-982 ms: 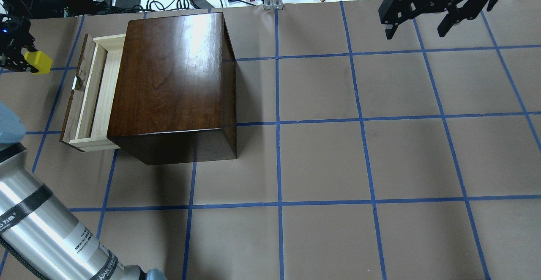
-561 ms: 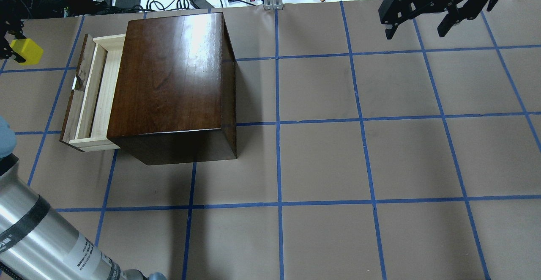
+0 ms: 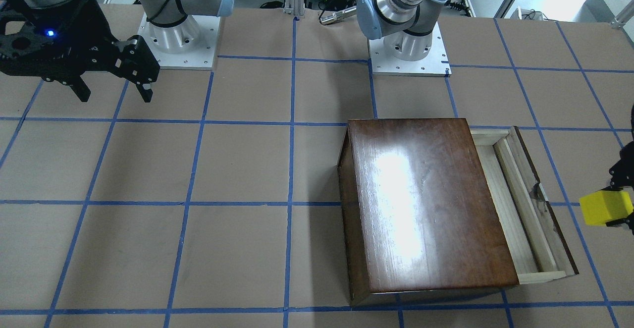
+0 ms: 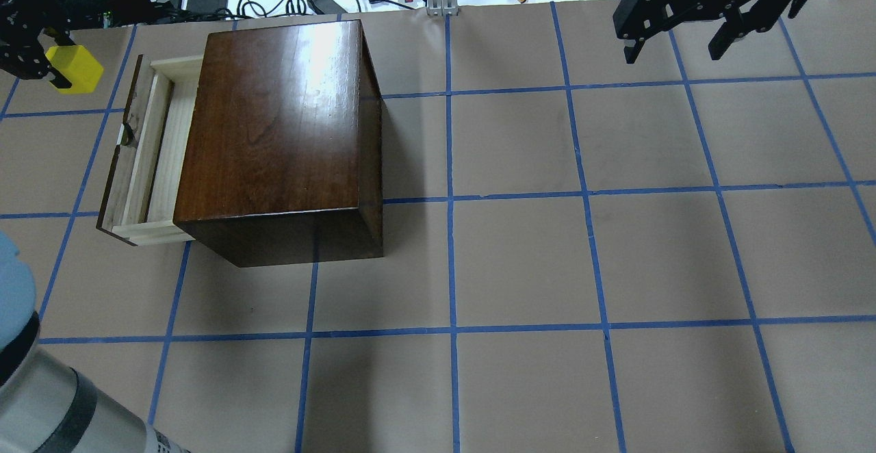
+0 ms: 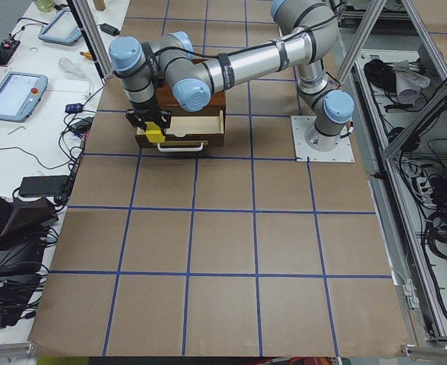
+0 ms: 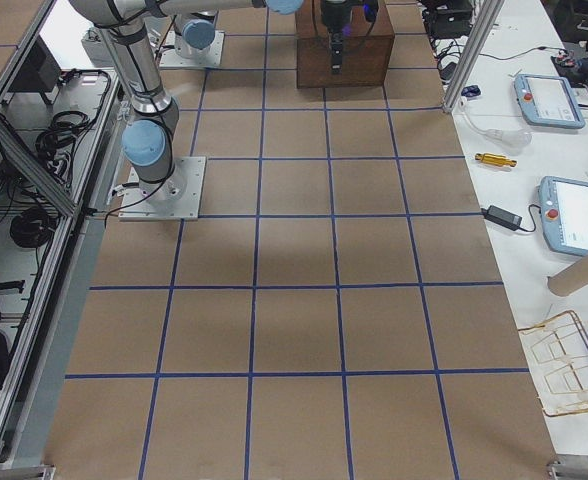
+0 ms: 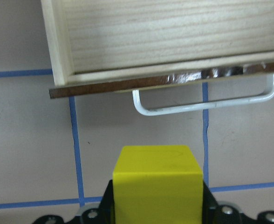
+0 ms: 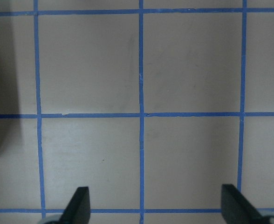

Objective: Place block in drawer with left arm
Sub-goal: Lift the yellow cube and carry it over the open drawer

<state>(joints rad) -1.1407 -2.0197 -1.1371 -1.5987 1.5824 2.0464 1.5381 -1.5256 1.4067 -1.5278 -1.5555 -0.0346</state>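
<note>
Seen from across the surface (image 3: 198,169), the left arm (image 3: 401,1) rises from its base and leaves the frame at the top. The left fingers (image 3: 625,179) come back in at the right edge, pinching the yellow block (image 3: 605,208) in the air. The block is beside the drawer (image 3: 520,209) and clear of its dark front. The drawer stands pulled out of the brown box (image 3: 426,204). The right fingers (image 3: 145,86) hang spread wide at the far left, with nothing between them

From overhead, the block is outside the drawer, near the far end of its front panel. The brown surface carries a grid of blue tape (image 4: 452,200), and cables lie past its far edge. Compared with 0.6 s ago, the block has moved toward the drawer, and the left arm's silver tube at the lower left has slid further out of view. The right fingers and the box are unchanged

From the left end, the left arm reaches bent over the box, its wrist pointing down in front of the drawer. Tablets (image 5: 11,95) lie on a white bench alongside

The left wrist camera shows the block gripped at the bottom of the frame, over bare surface short of the white handle (image 7: 202,105)

The right wrist camera shows two black fingertips far apart above the grid
</note>
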